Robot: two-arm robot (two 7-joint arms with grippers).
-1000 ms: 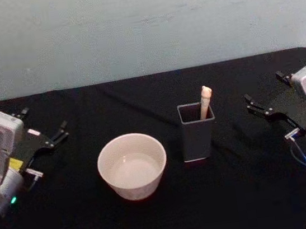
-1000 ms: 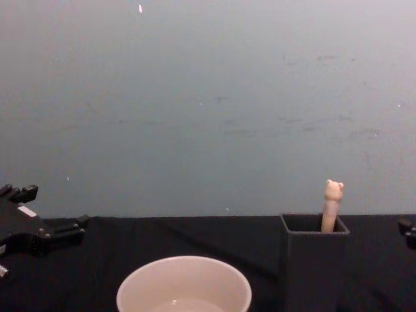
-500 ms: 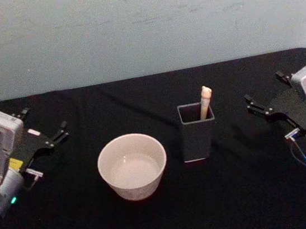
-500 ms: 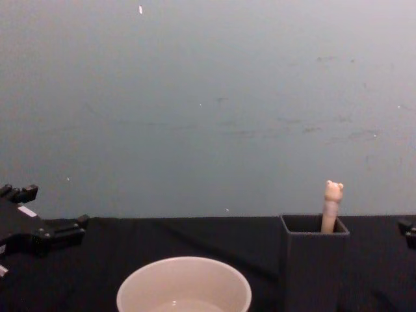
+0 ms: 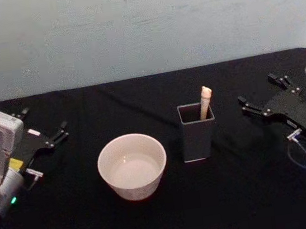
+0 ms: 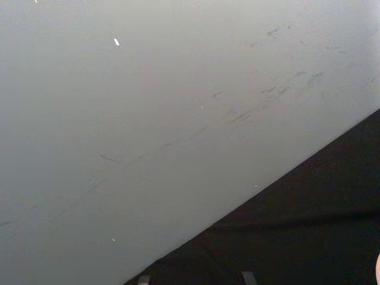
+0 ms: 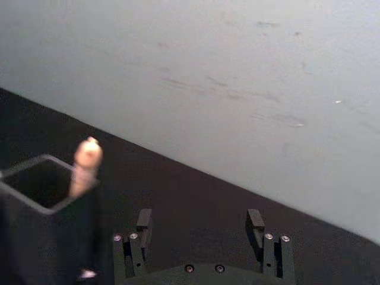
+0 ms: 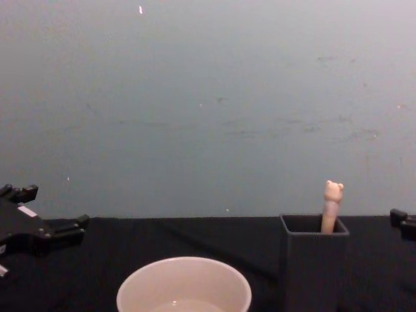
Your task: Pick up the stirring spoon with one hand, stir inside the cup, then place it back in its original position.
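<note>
1. The stirring spoon (image 5: 205, 102) stands in the dark grey holder (image 5: 197, 140), a little right of the middle of the black worktop (image 5: 238, 205).
2. Its long axis runs almost straight up and down. The bear-head end is on top, and the beige handle leans slightly to the right, resting in the holder's far right corner.
3. The thin neck and the bowl are down inside the holder, hidden by its walls. Only the upper handle and the little head rise above the rim.
4. The cup (image 5: 132, 166) sits upright, mouth up, to the left of the holder and a touch nearer. There is a clear gap of dark cloth between the two.
5. The right gripper (image 5: 257, 90) hangs over the worktop to the right of the holder, apart from it, with its tips aimed left toward the spoon. Its two fingers are spread wide with nothing between them. Seen from that arm's wrist, the handle and the holder's open mouth lie off to the left of the fingers.
6. The left gripper (image 5: 45, 120) sits at the left side of the worktop, well apart from the cup. Its fingers are also spread and it grips nothing.
7. Neither gripper touches the spoon, the cup or the holder.
</note>
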